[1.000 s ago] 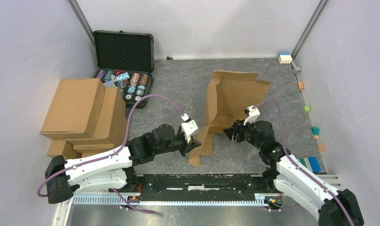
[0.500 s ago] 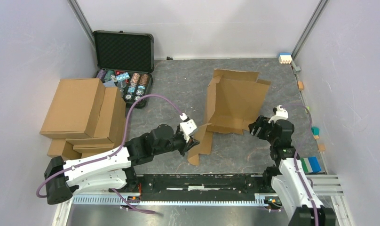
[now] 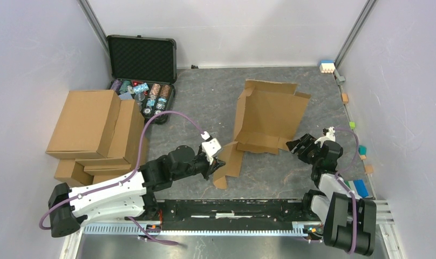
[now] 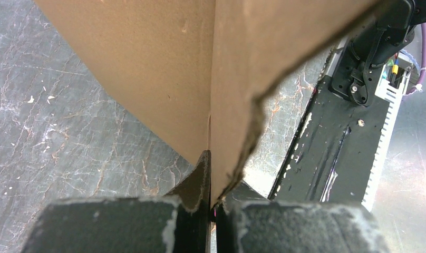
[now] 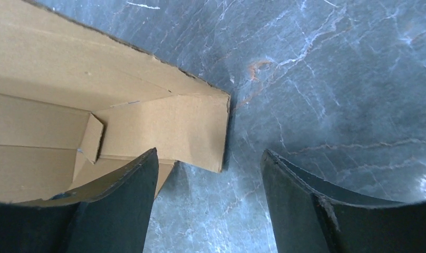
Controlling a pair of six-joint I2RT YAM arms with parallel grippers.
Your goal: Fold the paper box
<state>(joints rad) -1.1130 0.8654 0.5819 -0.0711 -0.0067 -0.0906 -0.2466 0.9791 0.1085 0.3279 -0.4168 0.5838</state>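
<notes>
The paper box [image 3: 267, 116] is a brown die-cut cardboard sheet lying mid-table, its left side panel raised and a flap [image 3: 229, 162] trailing toward the near edge. My left gripper [image 3: 216, 162] is shut on that flap; the left wrist view shows the cardboard [image 4: 200, 68] pinched edge-on between the closed fingers. My right gripper [image 3: 297, 144] is open and empty, just off the sheet's near right corner. In the right wrist view that corner [image 5: 168, 126] reaches in between the two fingertips.
A pile of ready-made brown cartons [image 3: 94, 132] stands at the left. An open black foam-lined case [image 3: 143, 70] holding small items sits at the back left. Small coloured blocks [image 3: 361, 150] line the right edge. The black rail [image 3: 232, 208] runs along the near edge.
My right arm has moved to the right and down close to the table, its gripper open. The raised panel still stands about as high. My left gripper shifted slightly left, still holding the flap.
</notes>
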